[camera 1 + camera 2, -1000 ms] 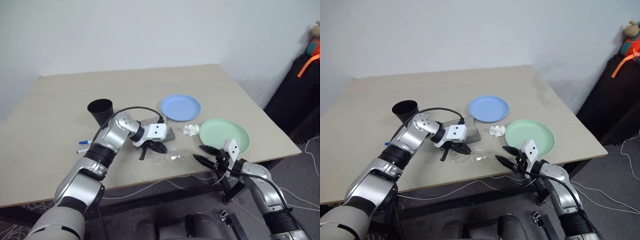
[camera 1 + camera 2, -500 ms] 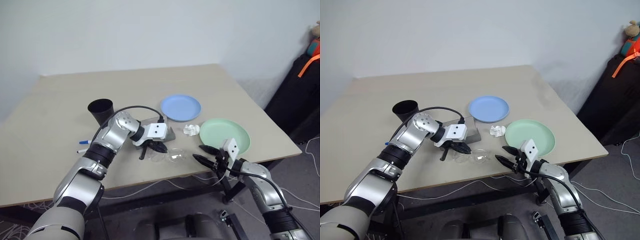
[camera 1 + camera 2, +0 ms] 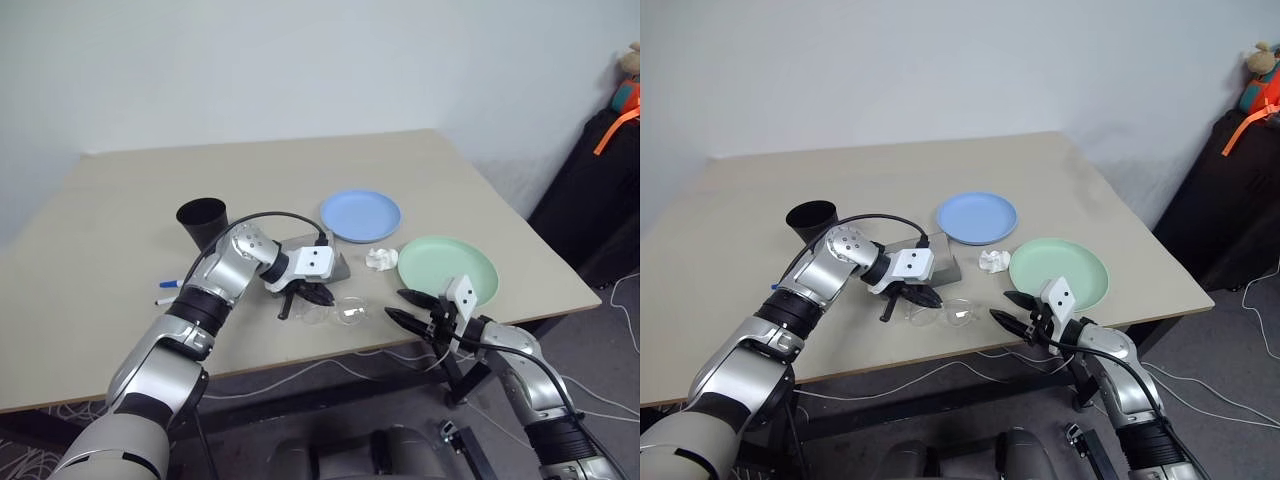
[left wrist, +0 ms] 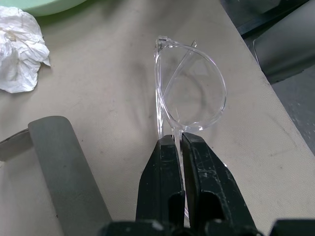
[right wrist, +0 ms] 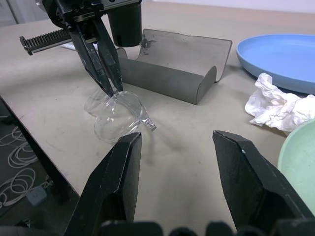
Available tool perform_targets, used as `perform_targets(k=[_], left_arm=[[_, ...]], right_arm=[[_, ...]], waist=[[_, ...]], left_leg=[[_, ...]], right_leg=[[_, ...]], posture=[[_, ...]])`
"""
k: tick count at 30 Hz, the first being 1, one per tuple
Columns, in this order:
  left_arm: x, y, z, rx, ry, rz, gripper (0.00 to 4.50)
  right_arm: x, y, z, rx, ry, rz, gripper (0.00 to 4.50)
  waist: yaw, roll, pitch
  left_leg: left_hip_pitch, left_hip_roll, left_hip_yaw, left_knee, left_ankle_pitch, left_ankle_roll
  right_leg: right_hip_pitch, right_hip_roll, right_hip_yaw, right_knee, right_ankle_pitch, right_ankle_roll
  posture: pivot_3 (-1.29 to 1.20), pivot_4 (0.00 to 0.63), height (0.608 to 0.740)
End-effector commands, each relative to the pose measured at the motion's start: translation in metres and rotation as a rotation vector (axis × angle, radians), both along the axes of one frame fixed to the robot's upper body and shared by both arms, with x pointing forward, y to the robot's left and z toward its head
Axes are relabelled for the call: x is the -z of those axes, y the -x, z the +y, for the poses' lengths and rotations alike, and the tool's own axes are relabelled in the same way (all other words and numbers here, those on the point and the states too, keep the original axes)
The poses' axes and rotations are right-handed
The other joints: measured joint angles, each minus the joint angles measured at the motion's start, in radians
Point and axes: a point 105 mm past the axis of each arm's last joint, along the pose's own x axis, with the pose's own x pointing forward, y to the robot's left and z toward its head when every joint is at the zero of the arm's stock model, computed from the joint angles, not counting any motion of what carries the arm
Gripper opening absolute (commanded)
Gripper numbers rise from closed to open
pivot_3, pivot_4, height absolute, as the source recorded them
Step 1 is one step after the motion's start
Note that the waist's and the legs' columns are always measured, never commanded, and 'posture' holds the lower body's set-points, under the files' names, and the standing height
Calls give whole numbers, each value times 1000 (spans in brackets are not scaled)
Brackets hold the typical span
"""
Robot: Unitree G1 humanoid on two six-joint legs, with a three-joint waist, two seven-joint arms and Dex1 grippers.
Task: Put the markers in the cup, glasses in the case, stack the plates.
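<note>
— Where are we with this?

— Early, I'd say. The left gripper (image 4: 178, 142) is shut right by the clear glasses (image 4: 192, 91), not gripping the frame; they sit on the table (image 3: 120, 200) just in front of the open grey case (image 5: 172, 61), not in it.

— And the other one?

— The right gripper (image 5: 174, 147) hangs spread with nothing in it, near the table's edge by the green plate (image 3: 448, 268). The blue plate (image 3: 361, 214) lies apart, unstacked. Two markers (image 3: 168, 291) lie outside the black cup (image 3: 202, 218).

— Any labels?

— None I can read.
</note>
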Motion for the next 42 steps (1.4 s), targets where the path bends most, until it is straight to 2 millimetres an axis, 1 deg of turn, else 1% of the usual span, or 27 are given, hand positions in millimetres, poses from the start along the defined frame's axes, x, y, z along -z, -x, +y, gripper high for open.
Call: perform_targets(k=[1, 2, 4, 5, 6, 7, 8, 9, 10, 14, 16, 18, 20, 22, 25, 26, 27, 28, 31, 37, 42], left_arm=[[-6, 1, -4, 9, 21, -10, 699], [-6, 1, -4, 8, 22, -10, 967], [-6, 1, -4, 2, 20, -14, 1697], [-6, 0, -3, -2, 20, -17, 1978], [-6, 0, -3, -4, 20, -19, 2399], [-7, -2, -2, -8, 18, -30, 2636], [-8, -4, -2, -16, 16, -48, 3002], [-9, -7, -1, -28, 21, -64, 3373], [-15, -11, -2, -47, 52, -80, 3678], [-40, -21, -8, -98, 195, -128, 3678], [-63, -26, -9, -156, 346, -155, 3678], [-74, -26, -7, -174, 427, -165, 3678], [-80, -20, -3, -172, 486, -178, 3678], [-82, -16, 1, -198, 528, -161, 3678], [-83, -3, 6, -239, 632, -130, 3678], [-83, 0, 6, -260, 665, -123, 3726], [-82, 3, 7, -284, 691, -112, 3726], [-81, 4, 7, -300, 707, -104, 3726], [-76, 9, 6, -325, 715, -96, 3726], [-67, 20, -1, -359, 733, -66, 3726], [-64, 24, -8, -363, 746, -46, 3726]], right_arm=[[-19, -5, 4, -17, -7, -75, 2496], [-19, -5, 4, -17, -7, -75, 2496], [-20, -5, 4, -17, -6, -76, 2496], [-20, -5, 4, -18, -6, -76, 2496], [-20, -6, 4, -18, -5, -77, 2496], [-20, -6, 4, -18, -4, -78, 2496], [-21, -7, 4, -18, -3, -80, 2496], [-22, -7, 4, -17, -2, -85, 2496], [-24, -9, 3, -12, 2, -94, 2496], [-31, -15, -1, 17, 26, -126, 2496], [-33, -23, -9, 53, 105, -143, 2496], [-33, -27, -14, 76, 174, -159, 2496], [-35, -32, -20, 99, 219, -170, 2496], [-36, -35, -24, 115, 240, -162, 2496], [-35, -39, -29, 127, 297, -149, 2496], [-34, -40, -31, 134, 311, -138, 2861], [-32, -41, -33, 132, 322, -121, 3072], [-31, -41, -33, 131, 329, -109, 3380], [-28, -42, -35, 123, 364, -98, 4441], [-29, -51, -34, 164, 399, -79, 4478], [-13, -53, -33, 236, 471, -24, 4478]], waist=[[0, 0, 0], [0, 0, 0], [0, 0, 0], [0, 0, 0], [0, 0, 0], [0, 0, 0], [0, 0, 0], [0, 0, 0], [0, 0, 0], [0, 0, 0], [0, 0, 0], [0, 0, 0], [-1, 0, 0], [-1, 0, 0], [-1, 0, 0], [-1, 0, 0], [-1, 0, 0], [-1, -1, 0], [3, -2, 0], [0, -2, 0], [0, -2, 0]], left_leg=[[0, 0, 0, 0, 0, 0], [0, 0, 0, 0, 0, 0], [0, 0, -1, 0, 1, 1], [0, -1, -1, 0, 1, 2], [0, -1, -1, 0, 1, 2], [0, -1, -1, 0, 1, 2], [0, -1, -1, 0, 1, 2], [0, -1, -1, 0, 1, 2], [0, -2, -1, 0, 1, 2], [0, -2, -1, 0, 1, 2], [0, -2, -1, 0, 1, 2], [-1, -2, -1, 0, 1, 2], [0, -2, -1, 0, 1, 2], [0, -2, -1, -1, 1, 2], [0, -2, -1, -2, 1, 3], [1, -2, 0, -2, 2, 3], [0, -2, 0, -2, 2, 3], [0, -2, 0, -1, 2, 3], [0, -3, -1, 0, 2, 4], [0, -4, -1, 0, 1, 1], [0, -4, -2, 0, 1, 2]], right_leg=[[0, 0, 0, 0, 0, 0], [0, 0, 0, 0, 0, 0], [0, 0, 0, 0, 0, 0], [0, 0, 0, 0, 0, 0], [0, 0, 1, 0, 0, 0], [0, 0, 1, 0, 0, 0], [0, 0, 1, 0, 0, 0], [0, 0, 1, 0, 0, 0], [0, 0, 1, 0, 0, 0], [0, 0, 1, 0, 0, 0], [0, 0, 1, 0, 0, 0], [-1, 0, 2, 1, 0, 0], [-1, 0, 2, 0, 0, 0], [-1, 0, 2, 0, 0, 0], [-1, 0, 3, 0, 0, 0], [-1, 0, 3, 0, 0, 0], [-1, 0, 3, 1, 0, 0], [-1, 0, 3, 1, 0, 0], [0, 0, 3, 1, 0, 0], [0, -1, 4, 1, 0, 0], [0, 0, 3, 1, 0, 0]], posture=[[0, 0, 740], [0, 0, 740], [0, 0, 740], [0, 0, 740], [0, 0, 740], [0, 0, 740], [0, 0, 740], [0, 0, 740], [0, 0, 740], [0, 0, 740], [0, 0, 740], [0, 0, 740], [0, 0, 740], [0, 0, 740], [0, 0, 740], [0, 0, 740], [0, 0, 740], [0, 0, 740], [0, 0, 740], [0, 0, 740], [0, 0, 740]])
